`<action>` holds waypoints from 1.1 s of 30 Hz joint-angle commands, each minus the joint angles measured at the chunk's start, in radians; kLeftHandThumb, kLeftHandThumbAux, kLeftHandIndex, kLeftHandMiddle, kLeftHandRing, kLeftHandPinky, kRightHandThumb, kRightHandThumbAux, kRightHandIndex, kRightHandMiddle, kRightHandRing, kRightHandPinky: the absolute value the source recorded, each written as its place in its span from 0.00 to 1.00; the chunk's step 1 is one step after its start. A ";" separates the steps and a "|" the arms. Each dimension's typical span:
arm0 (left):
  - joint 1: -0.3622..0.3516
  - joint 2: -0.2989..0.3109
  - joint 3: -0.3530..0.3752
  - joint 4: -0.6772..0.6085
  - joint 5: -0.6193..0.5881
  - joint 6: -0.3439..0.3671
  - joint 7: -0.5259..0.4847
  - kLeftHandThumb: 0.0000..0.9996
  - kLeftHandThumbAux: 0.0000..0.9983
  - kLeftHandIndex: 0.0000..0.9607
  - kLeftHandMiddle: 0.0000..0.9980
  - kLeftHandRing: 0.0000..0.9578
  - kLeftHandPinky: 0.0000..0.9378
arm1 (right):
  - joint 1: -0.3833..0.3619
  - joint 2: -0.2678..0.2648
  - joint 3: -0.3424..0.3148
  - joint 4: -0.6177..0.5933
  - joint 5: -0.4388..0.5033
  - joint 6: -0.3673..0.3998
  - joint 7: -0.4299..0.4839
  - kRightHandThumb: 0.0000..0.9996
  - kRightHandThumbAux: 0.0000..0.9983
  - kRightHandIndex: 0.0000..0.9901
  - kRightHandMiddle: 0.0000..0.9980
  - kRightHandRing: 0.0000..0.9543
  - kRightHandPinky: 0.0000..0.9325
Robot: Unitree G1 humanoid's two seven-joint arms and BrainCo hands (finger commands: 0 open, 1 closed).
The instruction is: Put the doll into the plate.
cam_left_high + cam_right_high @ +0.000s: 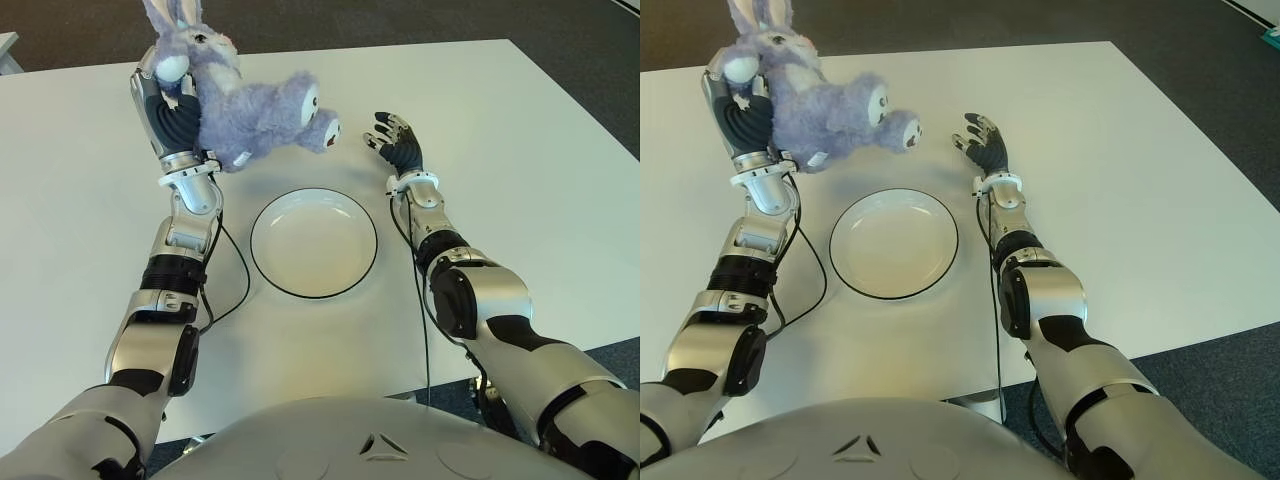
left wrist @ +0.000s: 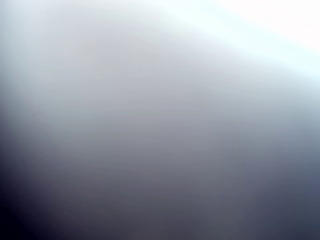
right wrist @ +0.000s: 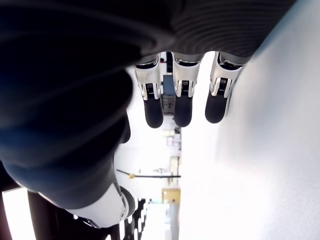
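The left hand (image 1: 172, 105) is raised above the white surface (image 1: 90, 220), fingers clenched around the purple rabbit doll (image 1: 245, 110). The doll is held clear of the surface, legs extending toward the robot's right, beyond the far-left rim of the white plate (image 1: 313, 243). The ear tips are cut off at the frame edge. The left wrist view is fully obscured. The right hand (image 1: 397, 143) shows just right of the doll's feet, fingers extended and released, holding nothing.
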 commanded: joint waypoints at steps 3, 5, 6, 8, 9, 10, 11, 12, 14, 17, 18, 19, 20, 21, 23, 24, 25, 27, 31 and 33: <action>0.045 0.004 -0.003 -0.084 0.029 0.020 -0.030 0.73 0.69 0.46 0.81 0.88 0.91 | 0.036 0.015 -0.006 0.033 0.003 0.040 0.007 0.45 0.86 0.20 0.14 0.11 0.13; 0.053 0.003 -0.005 -0.101 0.038 0.017 -0.029 0.73 0.69 0.46 0.82 0.88 0.91 | 0.035 0.015 -0.008 0.033 0.005 0.041 0.009 0.45 0.86 0.20 0.14 0.11 0.13; 0.056 0.003 -0.006 -0.108 0.042 0.016 -0.027 0.73 0.69 0.46 0.82 0.88 0.92 | 0.035 0.015 -0.009 0.033 0.005 0.041 0.010 0.45 0.86 0.19 0.14 0.11 0.13; 0.066 0.001 -0.010 -0.130 0.063 0.017 -0.016 0.73 0.69 0.46 0.83 0.89 0.92 | 0.035 0.015 -0.008 0.033 0.004 0.039 0.009 0.45 0.86 0.19 0.14 0.11 0.13; 0.069 0.000 -0.011 -0.138 0.073 0.018 -0.009 0.73 0.69 0.46 0.83 0.89 0.92 | 0.035 0.015 -0.007 0.033 0.003 0.038 0.009 0.44 0.86 0.18 0.13 0.11 0.13; 0.071 -0.001 -0.011 -0.144 0.080 0.019 -0.006 0.74 0.69 0.46 0.84 0.89 0.92 | 0.035 0.015 -0.007 0.033 0.003 0.038 0.008 0.44 0.86 0.18 0.13 0.11 0.13; 0.072 -0.002 -0.011 -0.147 0.087 0.019 -0.001 0.74 0.69 0.46 0.84 0.89 0.92 | 0.035 0.015 -0.006 0.033 0.002 0.038 0.008 0.44 0.86 0.18 0.13 0.11 0.13; 0.072 -0.002 -0.010 -0.149 0.093 0.018 0.003 0.74 0.69 0.46 0.84 0.89 0.92 | 0.035 0.016 -0.006 0.033 0.002 0.038 0.007 0.44 0.86 0.18 0.13 0.11 0.12; 0.075 -0.005 -0.010 -0.158 0.107 0.018 0.011 0.74 0.69 0.46 0.84 0.89 0.92 | 0.035 0.016 -0.006 0.033 0.001 0.038 0.007 0.44 0.86 0.18 0.13 0.11 0.12; 0.079 -0.010 -0.009 -0.173 0.122 0.021 0.016 0.74 0.69 0.46 0.84 0.90 0.92 | 0.035 0.016 -0.006 0.033 0.002 0.039 0.008 0.43 0.86 0.18 0.14 0.11 0.12; 0.081 -0.012 -0.009 -0.178 0.126 0.022 0.016 0.74 0.69 0.46 0.85 0.90 0.92 | 0.035 0.016 -0.006 0.033 0.002 0.040 0.009 0.44 0.87 0.18 0.14 0.11 0.13; 0.082 -0.014 -0.009 -0.184 0.127 0.022 0.014 0.74 0.69 0.46 0.85 0.90 0.91 | 0.035 0.016 -0.007 0.033 0.003 0.041 0.010 0.45 0.87 0.18 0.14 0.11 0.13; 0.084 -0.016 -0.009 -0.189 0.127 0.023 0.012 0.74 0.69 0.46 0.85 0.91 0.91 | 0.035 0.017 -0.008 0.033 0.004 0.042 0.011 0.46 0.86 0.18 0.14 0.12 0.13; 0.085 -0.017 -0.008 -0.192 0.123 0.022 0.007 0.74 0.69 0.46 0.85 0.91 0.91 | 0.034 0.017 -0.009 0.033 0.005 0.043 0.011 0.46 0.86 0.19 0.14 0.12 0.13; 0.089 -0.019 -0.009 -0.202 0.117 0.020 -0.004 0.74 0.69 0.46 0.85 0.91 0.91 | 0.033 0.018 -0.009 0.033 0.005 0.044 0.010 0.47 0.86 0.19 0.14 0.12 0.13; 0.092 -0.020 -0.010 -0.209 0.115 0.019 -0.009 0.74 0.69 0.46 0.84 0.90 0.90 | 0.033 0.018 -0.009 0.033 0.005 0.044 0.010 0.47 0.86 0.20 0.14 0.12 0.13; 0.096 -0.022 -0.011 -0.216 0.114 0.020 -0.015 0.74 0.69 0.46 0.84 0.90 0.90 | 0.033 0.018 -0.009 0.033 0.005 0.044 0.009 0.48 0.86 0.20 0.14 0.12 0.13; 0.104 -0.023 -0.012 -0.230 0.113 0.025 -0.023 0.74 0.69 0.46 0.84 0.90 0.91 | 0.033 0.018 -0.009 0.033 0.004 0.043 0.008 0.48 0.86 0.20 0.14 0.12 0.13; 0.114 -0.025 -0.014 -0.248 0.118 0.030 -0.030 0.74 0.69 0.46 0.84 0.90 0.91 | 0.032 0.018 -0.008 0.033 0.003 0.043 0.006 0.48 0.86 0.21 0.14 0.12 0.13; 0.121 -0.023 -0.017 -0.259 0.133 0.026 -0.025 0.74 0.69 0.46 0.84 0.90 0.90 | 0.032 0.018 -0.007 0.033 0.001 0.042 0.004 0.46 0.86 0.21 0.14 0.11 0.12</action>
